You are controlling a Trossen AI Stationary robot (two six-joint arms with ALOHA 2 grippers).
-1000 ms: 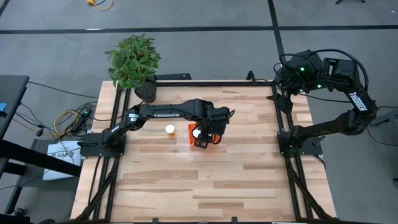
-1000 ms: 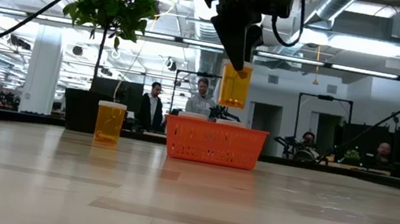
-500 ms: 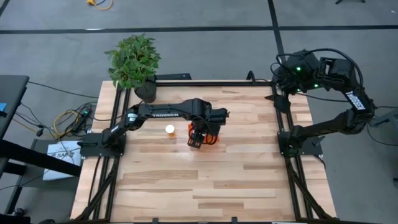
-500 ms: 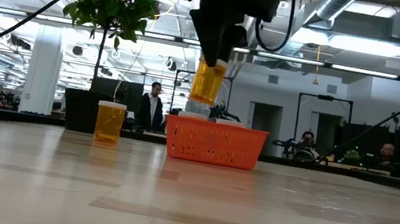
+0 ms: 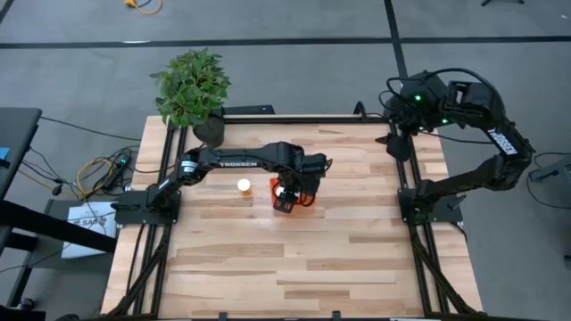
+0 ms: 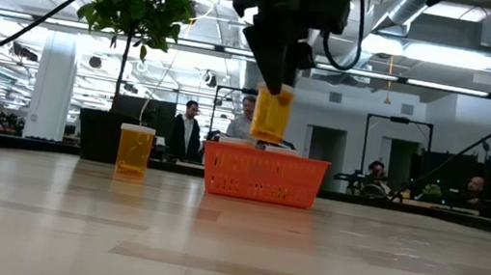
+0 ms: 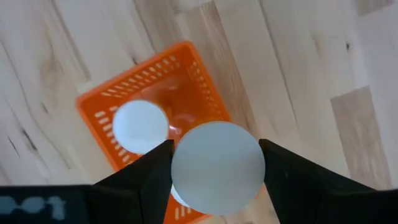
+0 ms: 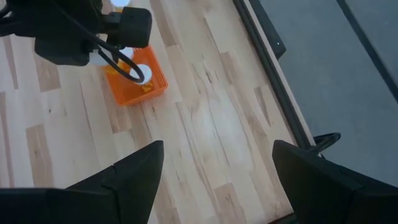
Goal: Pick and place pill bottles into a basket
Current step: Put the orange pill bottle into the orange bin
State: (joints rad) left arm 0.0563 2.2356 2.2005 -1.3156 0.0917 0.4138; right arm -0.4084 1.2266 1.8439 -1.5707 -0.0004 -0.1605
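1. The left gripper (image 7: 216, 171) hangs above the orange basket (image 6: 263, 177), its jaws closed on a pill bottle (image 6: 271, 114) by the white cap.
2. The held pill bottle is tilted, its orange body just above the basket rim in the low view; it is not yet inside.
3. In the left wrist view, another white-capped bottle (image 7: 140, 126) stands inside the basket.
4. One more bottle (image 5: 244, 185) stands upright on the wooden surface (image 5: 294, 259), just beside the basket on the left arm's side.
5. The right gripper (image 8: 214, 171) waits, raised over the far right corner of the surface, its jaws spread wide and empty.
6. A potted plant (image 5: 192, 89) sits at the far left corner.
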